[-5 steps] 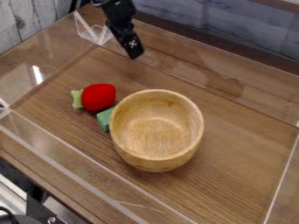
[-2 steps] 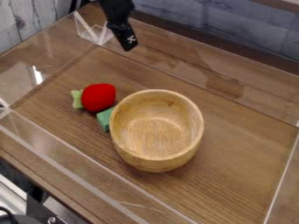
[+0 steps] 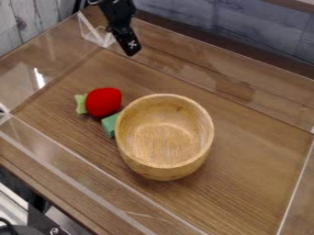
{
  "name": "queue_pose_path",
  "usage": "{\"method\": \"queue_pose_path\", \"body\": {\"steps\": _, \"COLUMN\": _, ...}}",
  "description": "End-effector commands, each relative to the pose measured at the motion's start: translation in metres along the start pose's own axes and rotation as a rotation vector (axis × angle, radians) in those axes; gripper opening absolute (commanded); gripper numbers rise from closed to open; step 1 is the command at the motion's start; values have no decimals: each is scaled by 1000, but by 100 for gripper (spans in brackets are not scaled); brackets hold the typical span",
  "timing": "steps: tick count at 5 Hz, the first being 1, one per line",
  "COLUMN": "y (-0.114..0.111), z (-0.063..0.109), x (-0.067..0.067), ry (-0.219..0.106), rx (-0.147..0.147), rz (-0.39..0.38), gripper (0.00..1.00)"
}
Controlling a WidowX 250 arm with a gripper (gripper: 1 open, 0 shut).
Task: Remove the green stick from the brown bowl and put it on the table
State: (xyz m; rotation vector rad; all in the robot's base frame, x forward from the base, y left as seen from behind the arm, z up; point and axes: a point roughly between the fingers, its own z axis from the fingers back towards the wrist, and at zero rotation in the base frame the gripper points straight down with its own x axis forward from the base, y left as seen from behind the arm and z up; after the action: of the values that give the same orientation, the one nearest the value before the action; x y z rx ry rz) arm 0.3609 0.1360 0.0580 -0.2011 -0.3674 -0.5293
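Note:
The brown bowl (image 3: 166, 135) stands in the middle of the table (image 3: 245, 110), and its inside looks bare. A green stick (image 3: 109, 123) lies on the table against the bowl's left wall. A red ball (image 3: 105, 99) partly covers it, and another green bit (image 3: 80, 103) pokes out to the ball's left. My gripper (image 3: 127, 42) hangs at the back left, well above and behind the bowl, with nothing seen in it. Its dark fingers are too small to tell apart.
Low clear acrylic walls (image 3: 55, 156) edge the tabletop on all sides. A clear bracket (image 3: 95, 32) stands at the back left, just beside the gripper.
The gripper has drifted a little up and to the left, away from the bowl. The bowl, ball and green stick have not moved.

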Motion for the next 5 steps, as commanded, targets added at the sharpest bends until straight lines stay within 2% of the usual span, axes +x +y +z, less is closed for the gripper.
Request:
{"method": "queue_pose_path", "body": {"steps": 1, "y": 9, "z": 13, "x": 13, "ry": -35, "rx": 69, "rz": 29, "gripper": 100}}
{"method": "queue_pose_path", "body": {"steps": 3, "y": 2, "z": -3, "x": 14, "ry": -33, "rx": 70, "rz": 70, "gripper": 100}}
{"method": "queue_pose_path", "body": {"steps": 5, "y": -11, "z": 7, "x": 23, "ry": -37, "rx": 78, "rz": 98, "gripper": 100}}
